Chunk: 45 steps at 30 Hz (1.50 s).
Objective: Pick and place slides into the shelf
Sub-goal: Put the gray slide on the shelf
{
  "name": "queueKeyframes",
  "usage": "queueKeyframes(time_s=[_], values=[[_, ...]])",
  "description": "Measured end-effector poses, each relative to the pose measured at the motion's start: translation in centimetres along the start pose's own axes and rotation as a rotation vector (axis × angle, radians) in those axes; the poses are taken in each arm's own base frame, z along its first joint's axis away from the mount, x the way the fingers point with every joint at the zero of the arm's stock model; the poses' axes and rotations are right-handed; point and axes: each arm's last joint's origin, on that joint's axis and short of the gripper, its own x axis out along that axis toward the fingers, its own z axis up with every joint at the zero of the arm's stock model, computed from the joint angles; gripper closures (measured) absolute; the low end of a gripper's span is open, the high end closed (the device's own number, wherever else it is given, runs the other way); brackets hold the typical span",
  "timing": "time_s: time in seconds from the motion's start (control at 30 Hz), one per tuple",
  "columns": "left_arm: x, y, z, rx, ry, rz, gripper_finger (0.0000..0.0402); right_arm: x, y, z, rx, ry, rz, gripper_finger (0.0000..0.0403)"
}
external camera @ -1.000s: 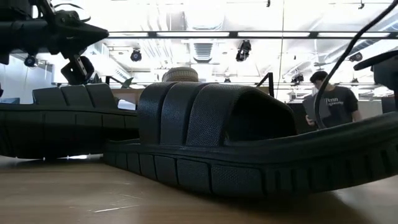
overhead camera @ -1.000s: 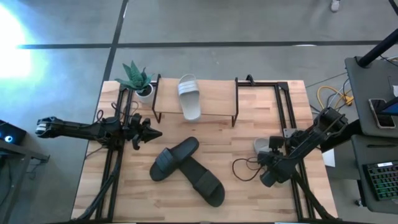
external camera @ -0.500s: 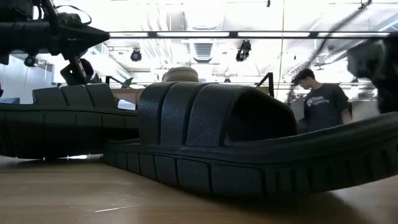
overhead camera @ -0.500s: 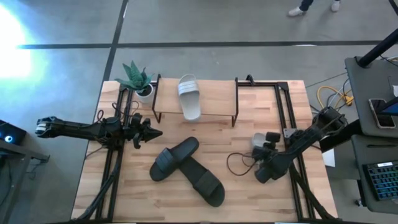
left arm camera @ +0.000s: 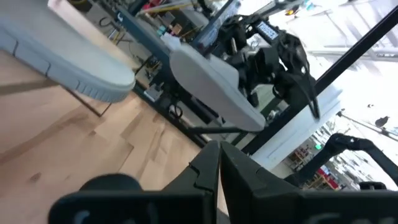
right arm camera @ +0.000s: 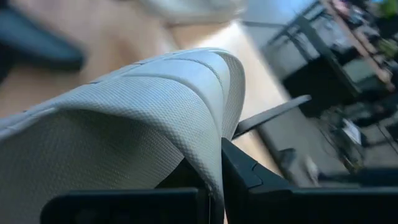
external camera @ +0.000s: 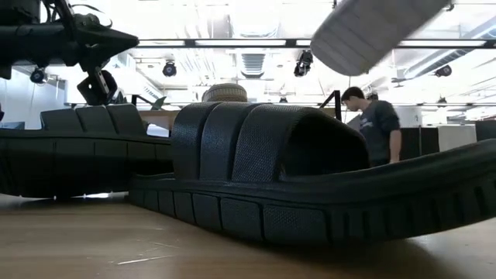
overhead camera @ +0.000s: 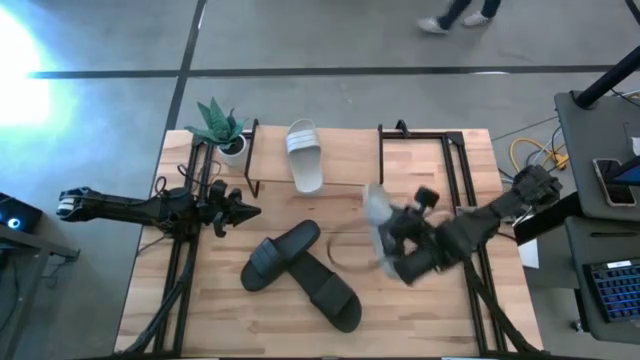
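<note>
- Right gripper (overhead camera: 392, 238), dark and two-fingered, was clamped on the strap of a pale grey-white open-toe slide (overhead camera: 377, 215), lifted clear of the tabletop, between the rack and the right arm.
- Left gripper (overhead camera: 245, 212), fingers pressed together and empty, hovered over the table's left side, pointing toward the black slides.
- Second pale grey-white slide (overhead camera: 305, 154) lay on the low shelf of light wood plank and thin black legs (overhead camera: 350, 160).
- Two black textured-strap slides (overhead camera: 300, 272) lay overlapping, mid-table.
- A small potted green plant (overhead camera: 220, 126) stood just beside the shelf's left end.
</note>
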Motion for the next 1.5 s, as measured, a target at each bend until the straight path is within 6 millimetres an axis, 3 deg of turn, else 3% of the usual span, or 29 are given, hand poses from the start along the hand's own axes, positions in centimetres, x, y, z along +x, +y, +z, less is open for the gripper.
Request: queueKeyframes(time_s=[0.17, 0.33, 0.5, 0.77, 0.93, 1.13, 1.27, 1.5], values=[[0.0, -0.2, 0.2, 0.039, -0.026, -0.017, 0.0402, 3.3, -3.1, 3.6, 0.021, 0.041, -0.083, 0.0391], [0.0, -0.2, 0.3, 0.055, -0.036, -0.015, 0.0402, 8.9, -6.0, 6.2, -0.002, 0.100, -0.189, 0.0391], [0.0, -0.2, 0.3, 0.055, -0.036, -0.015, 0.0402, 14.3, -8.6, 7.7, -0.040, 0.139, -0.138, 0.0390], [0.0, -0.3, 0.4, 0.053, -0.058, -0.012, 0.0402, 20.3, -8.0, 9.5, -0.265, 0.129, -0.119, 0.0390], [-0.2, -1.0, 1.4, 0.039, -0.185, -0.058, 0.0402, 24.0, -8.2, 9.8, -0.239, 0.187, -0.141, 0.0390], [-0.1, -1.4, 2.0, 0.034, -0.227, -0.072, 0.0402, 26.6, -8.5, 11.1, -0.198, 0.206, -0.176, 0.0390], [0.3, -1.5, 2.0, 0.036, -0.211, -0.058, 0.0402, 27.0, -8.0, 12.4, -0.181, 0.199, -0.103, 0.0387], [1.1, -1.3, 1.7, 0.041, -0.169, -0.029, 0.0402, 27.7, -7.4, 13.0, -0.186, 0.267, -0.061, 0.0336]])
